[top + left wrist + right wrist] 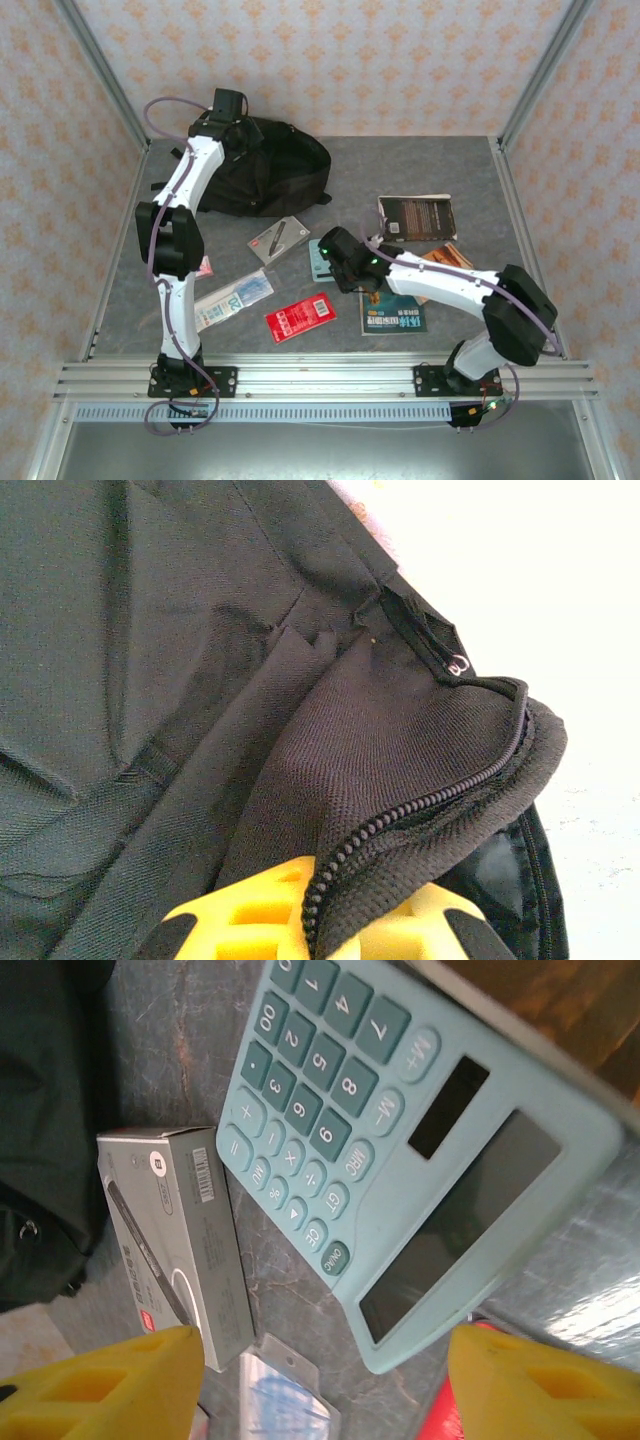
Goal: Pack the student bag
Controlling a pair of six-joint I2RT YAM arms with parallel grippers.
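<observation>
The student bag (275,172), a big black backpack, lies at the back left of the table. My left gripper (238,132) is at its upper left edge. In the left wrist view that gripper (318,920) is shut on the bag's (150,630) fabric edge, with the zipper teeth (420,805) running between the yellow fingers. My right gripper (338,262) hovers low over a teal calculator (322,258) at mid-table. In the right wrist view it (320,1390) stands open, its yellow fingers (100,1385) wide apart and holding nothing, with the calculator (400,1140) just ahead.
A grey box (278,238) lies left of the calculator, a clear pouch (235,298) and a red packet (300,318) nearer the front. A dark book (417,216), an orange book (450,258) and a teal book (392,315) lie on the right. Metal posts frame the table.
</observation>
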